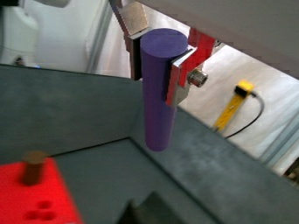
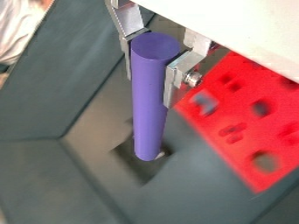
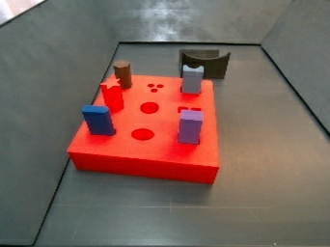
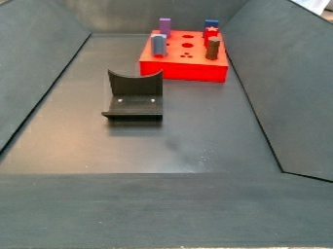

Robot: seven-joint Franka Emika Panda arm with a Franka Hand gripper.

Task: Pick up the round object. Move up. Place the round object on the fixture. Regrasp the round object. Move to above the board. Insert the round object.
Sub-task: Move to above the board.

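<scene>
My gripper (image 1: 159, 54) is shut on the top end of the round object (image 1: 159, 96), a long smooth purple rod that hangs upright between the silver fingers (image 1: 183, 68). It also shows in the other wrist view (image 2: 147, 96), where its lower end lies over the dark fixture (image 2: 142, 166), with the red board (image 2: 247, 109) beside it. Neither the gripper nor the rod shows in either side view. The board (image 3: 154, 152) with its coloured pegs lies on the floor, and the fixture (image 3: 204, 64) stands just beyond it. Both also show in a side view, the fixture (image 4: 134, 97) and the board (image 4: 185, 68).
Grey sloping walls (image 3: 290, 87) enclose the floor on all sides. On the board stand a brown peg (image 3: 123, 73), a blue peg (image 3: 98, 120), a short purple peg (image 3: 191, 126) and others. A yellow tool with a cable (image 1: 237, 101) lies outside the wall.
</scene>
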